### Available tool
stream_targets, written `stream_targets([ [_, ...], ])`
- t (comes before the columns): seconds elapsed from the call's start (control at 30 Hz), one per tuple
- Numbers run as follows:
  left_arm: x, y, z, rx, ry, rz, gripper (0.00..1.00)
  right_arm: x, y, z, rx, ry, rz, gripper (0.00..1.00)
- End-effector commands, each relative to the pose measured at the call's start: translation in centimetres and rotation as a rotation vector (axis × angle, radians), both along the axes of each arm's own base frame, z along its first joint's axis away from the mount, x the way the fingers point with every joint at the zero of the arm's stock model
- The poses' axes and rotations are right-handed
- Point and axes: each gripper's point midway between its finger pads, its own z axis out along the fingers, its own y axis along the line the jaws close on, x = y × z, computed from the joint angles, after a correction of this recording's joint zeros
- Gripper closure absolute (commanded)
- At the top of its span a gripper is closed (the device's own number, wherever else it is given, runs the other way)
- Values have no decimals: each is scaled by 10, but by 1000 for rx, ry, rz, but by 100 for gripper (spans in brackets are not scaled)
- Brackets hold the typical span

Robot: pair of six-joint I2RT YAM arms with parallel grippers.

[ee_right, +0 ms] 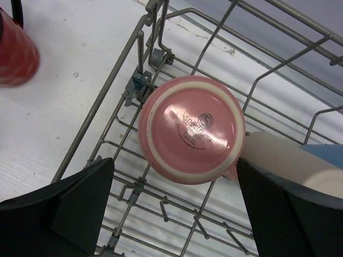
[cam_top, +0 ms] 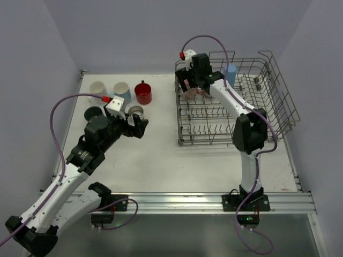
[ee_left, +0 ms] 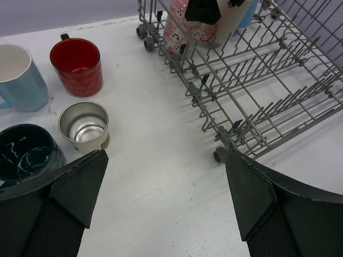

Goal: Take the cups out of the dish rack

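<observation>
The pink cup [ee_right: 191,128] sits upside down in the far-left corner of the dish rack [cam_top: 281,99], directly beneath the right claw [ee_right: 174,176], whose fingers stand apart on either side. Two others share the rack: a beige cup [ee_right: 278,155] and a blue tumbler [cam_top: 231,75]. Five cups [cam_top: 122,90] stand left of the rack, near the left claw [cam_top: 138,126], which is likewise apart.

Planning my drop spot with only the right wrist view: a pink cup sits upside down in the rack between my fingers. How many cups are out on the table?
Observer: Five in the top view: white cup, light blue cup, red cup, dark teal cup, steel-lined tumbler, all left of the dish rack.
Operator: Is the left gripper free?
Observer: Yes, the left gripper is open and empty, near that tumbler.
</observation>
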Motion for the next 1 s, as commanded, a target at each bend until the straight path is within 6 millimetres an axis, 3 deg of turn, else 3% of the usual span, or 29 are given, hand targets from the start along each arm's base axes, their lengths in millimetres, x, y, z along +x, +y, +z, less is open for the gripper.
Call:
stream_targets([
  [0.0, 1, -2, 15, -14, -63, -17, 0, 12, -8, 10, -35, -29, -15, 1],
  [0.4, 3, -3, 10, -3, -49, -17, 0, 36, -7, -3, -16, -17, -16, 1],
  [0.97, 4, -8, 6, 3, -37, -41, 0, 46, 7, -34, 122, 34, -38, 1],
])
